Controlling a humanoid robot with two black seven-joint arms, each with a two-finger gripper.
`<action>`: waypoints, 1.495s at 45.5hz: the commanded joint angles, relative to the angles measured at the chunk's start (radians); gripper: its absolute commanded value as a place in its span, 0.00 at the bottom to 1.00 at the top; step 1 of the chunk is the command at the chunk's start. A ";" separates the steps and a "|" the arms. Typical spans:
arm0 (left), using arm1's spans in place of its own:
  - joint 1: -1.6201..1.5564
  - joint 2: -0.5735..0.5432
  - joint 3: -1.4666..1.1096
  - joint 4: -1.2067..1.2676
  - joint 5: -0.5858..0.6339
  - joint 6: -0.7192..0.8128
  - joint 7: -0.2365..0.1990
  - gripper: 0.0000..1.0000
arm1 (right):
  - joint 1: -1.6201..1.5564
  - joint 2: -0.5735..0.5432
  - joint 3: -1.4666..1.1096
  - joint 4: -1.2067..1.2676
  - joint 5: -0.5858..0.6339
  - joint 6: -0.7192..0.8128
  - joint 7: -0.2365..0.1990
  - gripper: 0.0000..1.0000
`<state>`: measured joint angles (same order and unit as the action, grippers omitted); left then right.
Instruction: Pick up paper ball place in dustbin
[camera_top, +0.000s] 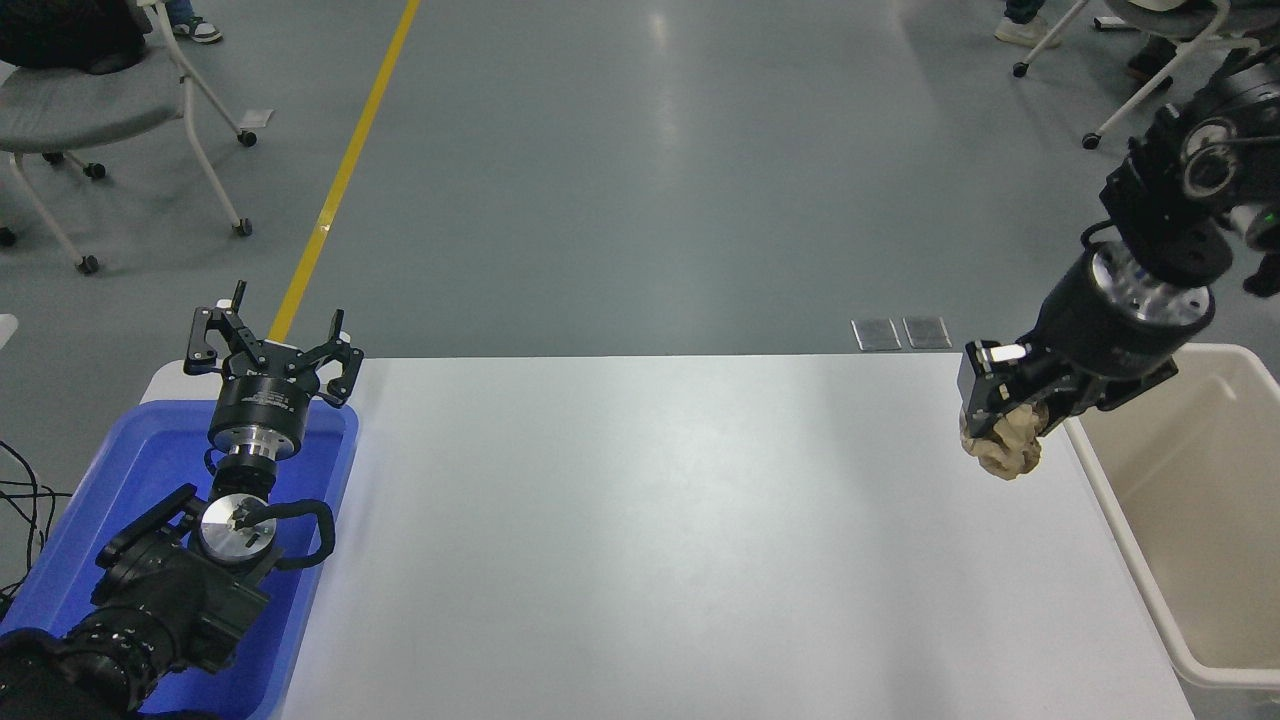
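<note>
1. The paper ball hangs in the air above the counter's right side, clamped in the right pincer. Its upper part is hidden between the black fingers; only the crumpled tan lower half shows.
2. The right pincer points down and toward the camera, gripping the ball. Its arm comes in from the upper right, and the picture's edge cuts it off past the wrist.
3. The dustbin stands just beside the counter's right edge, to the right of the ball and lower. The frame cuts off its right side and near corner, and the arm covers part of its far rim. What shows of its inside is bare cream wall.
4. The left pincer is parked at the lower left with its fingers spread wide, holding nothing, above the far end of a blue tray. The arm hides much of the tray.
5. Beyond the counter lies grey floor with a yellow line and chairs, partly cut off at the top corners.
</note>
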<state>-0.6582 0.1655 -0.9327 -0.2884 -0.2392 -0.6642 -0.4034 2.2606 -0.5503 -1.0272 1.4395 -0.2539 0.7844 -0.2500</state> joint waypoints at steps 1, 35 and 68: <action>0.000 0.000 0.000 0.000 0.000 0.000 0.000 0.99 | 0.073 -0.014 -0.027 0.001 -0.001 0.001 -0.003 0.00; 0.000 -0.001 0.000 0.000 0.000 0.000 0.000 0.99 | 0.109 -0.135 -0.283 -0.045 -0.053 0.001 0.000 0.00; 0.000 0.000 0.000 0.000 0.000 0.002 0.000 0.99 | 0.135 -0.382 -0.462 -0.082 -0.128 0.001 -0.002 0.00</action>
<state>-0.6579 0.1654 -0.9327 -0.2880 -0.2390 -0.6642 -0.4034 2.3950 -0.8529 -1.4711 1.3755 -0.3493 0.7854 -0.2499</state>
